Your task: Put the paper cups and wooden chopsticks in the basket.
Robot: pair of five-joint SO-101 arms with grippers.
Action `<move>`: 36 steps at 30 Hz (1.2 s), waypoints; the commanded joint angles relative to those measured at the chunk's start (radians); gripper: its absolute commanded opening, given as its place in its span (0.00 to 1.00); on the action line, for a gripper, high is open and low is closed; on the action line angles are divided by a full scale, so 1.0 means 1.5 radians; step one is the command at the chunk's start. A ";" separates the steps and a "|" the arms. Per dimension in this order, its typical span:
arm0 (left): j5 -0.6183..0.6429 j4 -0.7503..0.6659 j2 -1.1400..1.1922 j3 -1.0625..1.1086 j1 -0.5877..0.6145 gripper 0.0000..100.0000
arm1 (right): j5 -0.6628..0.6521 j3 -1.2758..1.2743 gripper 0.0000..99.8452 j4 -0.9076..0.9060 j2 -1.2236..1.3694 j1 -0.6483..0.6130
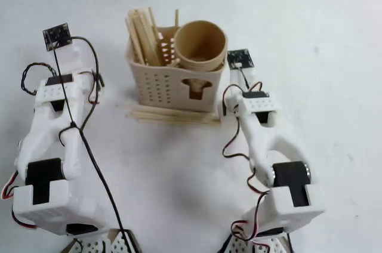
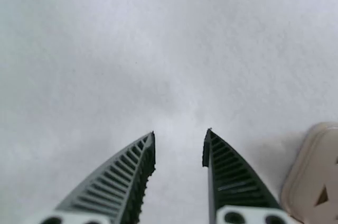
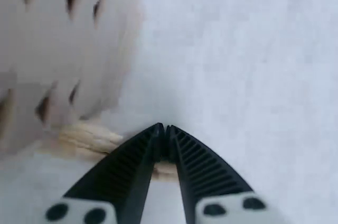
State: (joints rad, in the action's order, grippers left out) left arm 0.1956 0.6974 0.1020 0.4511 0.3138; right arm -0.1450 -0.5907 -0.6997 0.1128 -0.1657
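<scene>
Your left gripper point(image 2: 179, 131) hangs low over bare table point(image 1: 334, 56) toward the left edge. Its fingers are partly open and hold nothing. A corner of the basket point(image 1: 161, 86) sits close beside it.

The basket stands mid-table, toward the far edge. Some chopsticks point(image 1: 143, 35) lean upright in its left compartment, and the cups point(image 1: 200, 44) sit nested in the right one. What is left for you is the bundle point(image 1: 173, 116) of sticks lying flat on the table. It lies just beside the basket's near wall, perhaps touching it, with its long axis running left to right along that wall.

Your right gripper point(image 3: 165, 127) is down at the bundle's right end, by the basket's near right corner. Its fingertips are drawn together. The wrist view is blurred there, so you cannot tell whether they pinch a stick or only rest on the pile.

The right arm is plainly the nearer one, and the bundle stretches away leftward from its tips. Held by one end, the sticks will likely droop and swing. The basket wall crowds the far side. Your open room lies toward the near edge and the right edge, so lift that way before you carry over the rim.
</scene>
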 commanded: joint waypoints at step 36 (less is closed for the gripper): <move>-0.009 -0.009 -0.019 -0.008 -0.007 0.17 | 0.068 -0.118 0.02 -0.105 -0.386 -0.024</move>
State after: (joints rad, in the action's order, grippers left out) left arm 0.1956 0.6974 0.1020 0.4511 0.3138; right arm -0.0621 -0.8823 -0.8531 -0.4181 -0.2071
